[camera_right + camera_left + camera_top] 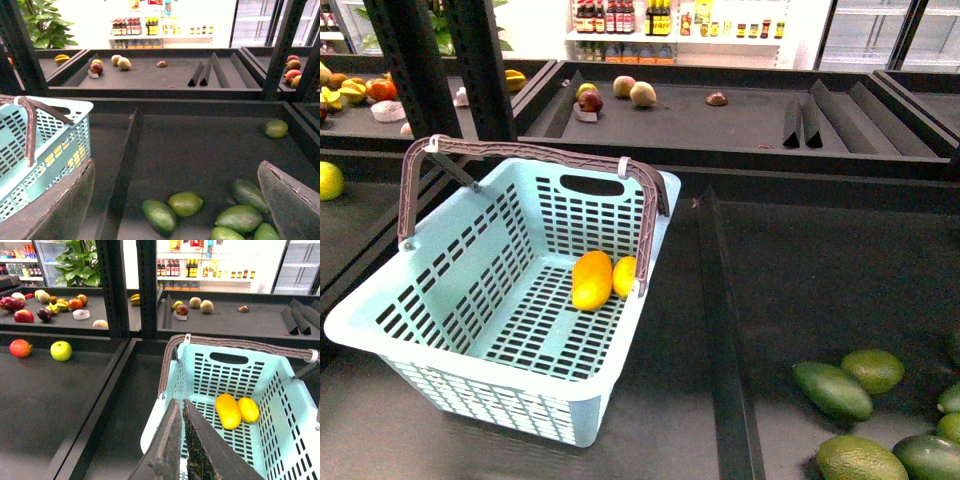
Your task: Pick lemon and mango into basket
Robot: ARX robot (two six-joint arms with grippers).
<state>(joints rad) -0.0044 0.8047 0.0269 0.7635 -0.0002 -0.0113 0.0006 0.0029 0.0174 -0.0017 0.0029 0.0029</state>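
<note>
Both fruits already lie in the basket (440, 300): in the front view the mango (591, 279) sits just right of centre on the slotted floor, with the lemon (624, 276) touching its right side, against the basket's right wall.

The left gripper (181, 412) has its fingers pressed together and holds nothing. The right gripper (175, 200) stands wide open, also empty, above the green fruits (186, 203) at the lower centre of its view.

The task appears complete. Keep both arms clear of the basket handles (535, 152) and disturb nothing.
</note>
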